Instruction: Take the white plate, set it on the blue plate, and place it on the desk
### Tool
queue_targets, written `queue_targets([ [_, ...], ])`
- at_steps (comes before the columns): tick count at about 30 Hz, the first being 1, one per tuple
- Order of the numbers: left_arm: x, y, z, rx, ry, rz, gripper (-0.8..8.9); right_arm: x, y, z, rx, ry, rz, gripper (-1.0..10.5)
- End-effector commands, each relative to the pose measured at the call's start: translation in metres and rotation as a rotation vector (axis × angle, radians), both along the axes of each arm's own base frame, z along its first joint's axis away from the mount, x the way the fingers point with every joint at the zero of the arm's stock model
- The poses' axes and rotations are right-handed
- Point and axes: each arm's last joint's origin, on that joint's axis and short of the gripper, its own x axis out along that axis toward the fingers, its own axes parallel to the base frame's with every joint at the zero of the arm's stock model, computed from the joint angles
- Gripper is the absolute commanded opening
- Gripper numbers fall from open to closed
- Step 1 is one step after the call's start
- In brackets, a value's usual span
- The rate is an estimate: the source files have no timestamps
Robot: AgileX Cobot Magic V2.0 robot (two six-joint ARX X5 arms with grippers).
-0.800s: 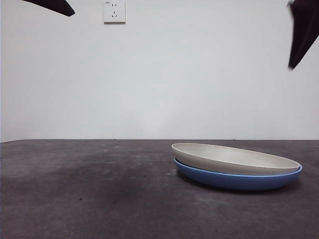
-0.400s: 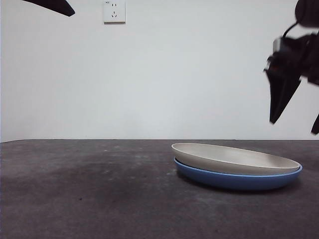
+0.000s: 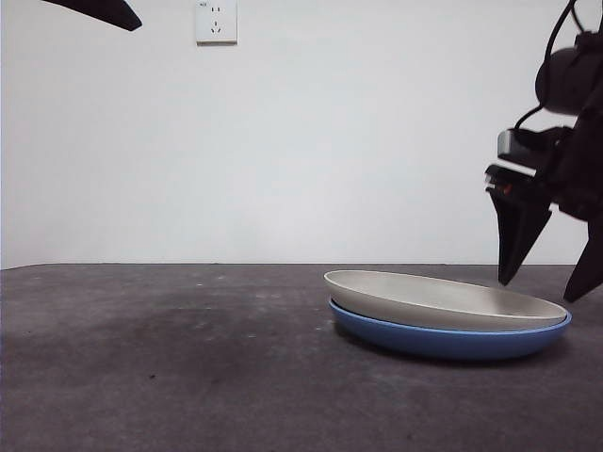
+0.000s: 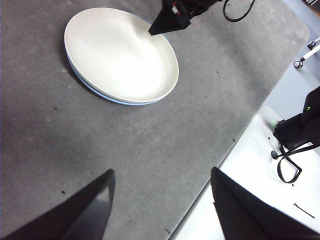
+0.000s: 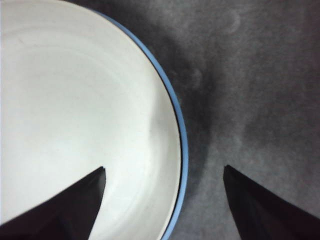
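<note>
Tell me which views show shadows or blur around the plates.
Right wrist view: a soft dark shadow on the grey desk beside the round cream plate; the right pincer is slightly blurred. Front view: a thin shadow under the glossy blue plate.

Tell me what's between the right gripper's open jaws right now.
In the right wrist view, the right gripper straddles the stacked rims: the white plate edge and the blue plate rim beneath it, then bare desk.

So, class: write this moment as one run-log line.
white plate: stacked on blue plate | right gripper: open, straddling the plates' rim, above it | left gripper: open, waiting | desk
</note>
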Motion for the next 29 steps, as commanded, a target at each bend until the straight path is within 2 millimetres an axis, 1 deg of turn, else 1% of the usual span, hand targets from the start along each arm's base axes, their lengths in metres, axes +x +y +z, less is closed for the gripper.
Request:
queue_targets([
  [1, 0.001, -0.002, 0.003, -0.009, -0.013, -0.015, 3.12, 0.007, 0.002, -0.007, -0.004, 0.004, 0.014, 3.2],
  [5, 0.001, -0.002, 0.003, -0.010, -0.011, -0.013, 3.12, 0.011, 0.003, -0.016, -0.005, 0.017, 0.015, 2.7],
  [10, 0.001, -0.002, 0.003, -0.010, -0.010, -0.013, 3.12, 0.013, 0.003, -0.018, -0.005, 0.012, 0.014, 1.6],
  [16, 0.001, -0.002, 0.003, -0.011, -0.008, -0.011, 3.12, 0.013, 0.002, -0.018, -0.014, 0.012, 0.010, 1.3],
  [20, 0.001, -0.002, 0.002, -0.011, -0.007, -0.011, 3.12, 0.013, 0.002, -0.018, -0.024, 0.012, 0.003, 0.8],
  [29, 0.000, -0.001, 0.002, -0.006, 0.000, -0.011, 3.12, 0.013, 0.001, -0.018, -0.037, 0.012, -0.004, 0.5],
])
